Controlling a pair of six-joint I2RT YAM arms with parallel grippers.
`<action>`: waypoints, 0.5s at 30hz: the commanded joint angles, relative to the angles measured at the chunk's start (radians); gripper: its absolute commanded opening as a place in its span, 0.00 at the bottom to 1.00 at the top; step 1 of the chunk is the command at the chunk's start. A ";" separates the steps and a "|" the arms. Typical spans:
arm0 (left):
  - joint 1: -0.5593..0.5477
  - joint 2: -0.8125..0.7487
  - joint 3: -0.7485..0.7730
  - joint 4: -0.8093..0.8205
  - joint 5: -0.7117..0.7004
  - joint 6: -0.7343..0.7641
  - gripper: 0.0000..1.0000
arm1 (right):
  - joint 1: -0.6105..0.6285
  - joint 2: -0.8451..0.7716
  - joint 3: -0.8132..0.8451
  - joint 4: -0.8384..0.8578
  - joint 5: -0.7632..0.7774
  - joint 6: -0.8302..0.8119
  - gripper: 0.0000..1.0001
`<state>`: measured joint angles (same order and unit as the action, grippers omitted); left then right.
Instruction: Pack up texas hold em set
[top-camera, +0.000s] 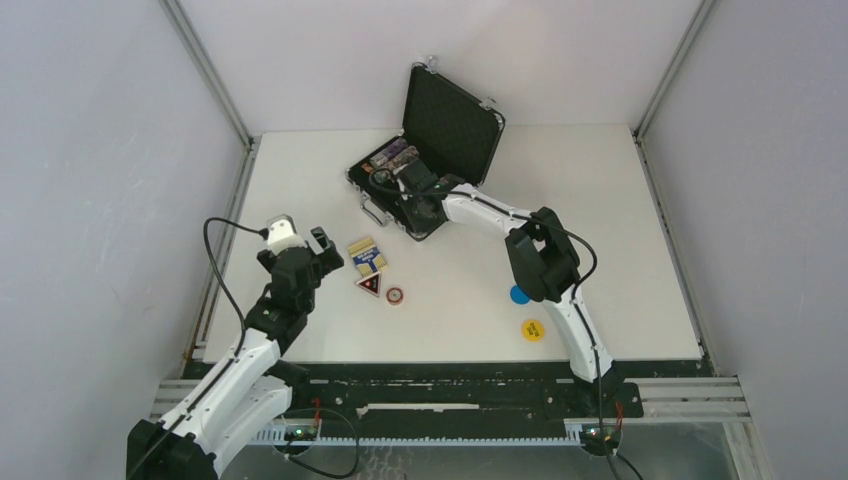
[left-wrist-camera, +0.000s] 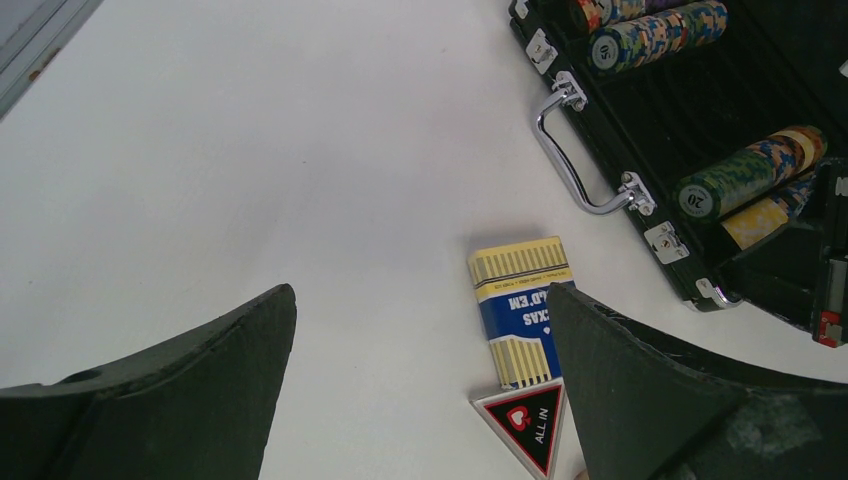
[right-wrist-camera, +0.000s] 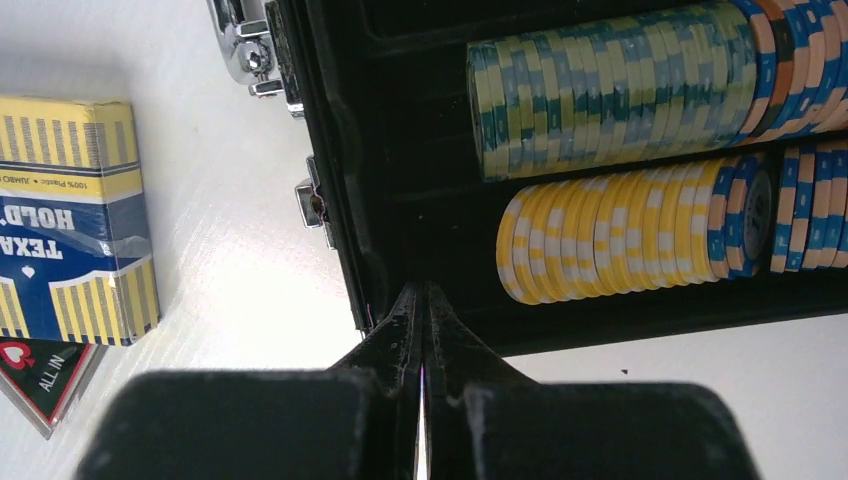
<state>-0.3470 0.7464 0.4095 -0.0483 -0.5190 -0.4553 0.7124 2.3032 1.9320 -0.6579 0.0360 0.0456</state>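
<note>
1. The right gripper (right-wrist-camera: 422, 300), jaws pressed together and empty, sits at the open case (top-camera: 455, 120), at its front rim beside the chips (right-wrist-camera: 610, 245), possibly touching.
2. The left gripper (left-wrist-camera: 420, 300), spread wide, hangs near the deck (left-wrist-camera: 518, 310) and triangle token (left-wrist-camera: 527, 428).
3. The blue token (top-camera: 519, 294) and yellow token (top-camera: 532, 329) lie on the table (top-camera: 620, 200), well apart from the case.

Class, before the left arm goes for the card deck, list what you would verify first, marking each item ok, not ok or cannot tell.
1. Briefcase lid open: ok, it stands upright.
2. Left end effector open and empty: ok.
3. Card deck reachable: ok, flat outside the case.
4. Deck clear of red triangular token: cannot tell, they meet or nearly touch.
5. Right end effector out of the case: not ok, shut, over its rim.
</note>
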 joint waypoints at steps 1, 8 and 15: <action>-0.003 0.007 0.067 0.018 -0.005 -0.003 1.00 | -0.011 -0.014 -0.006 0.019 -0.010 -0.001 0.00; -0.004 0.025 0.070 0.021 0.004 -0.006 1.00 | -0.022 -0.005 -0.024 0.059 0.078 -0.001 0.00; -0.004 0.019 0.071 0.013 -0.011 0.001 1.00 | -0.030 0.071 0.066 0.050 0.268 -0.006 0.00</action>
<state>-0.3470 0.7723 0.4095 -0.0483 -0.5190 -0.4553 0.6979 2.3272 1.9251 -0.6106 0.1589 0.0456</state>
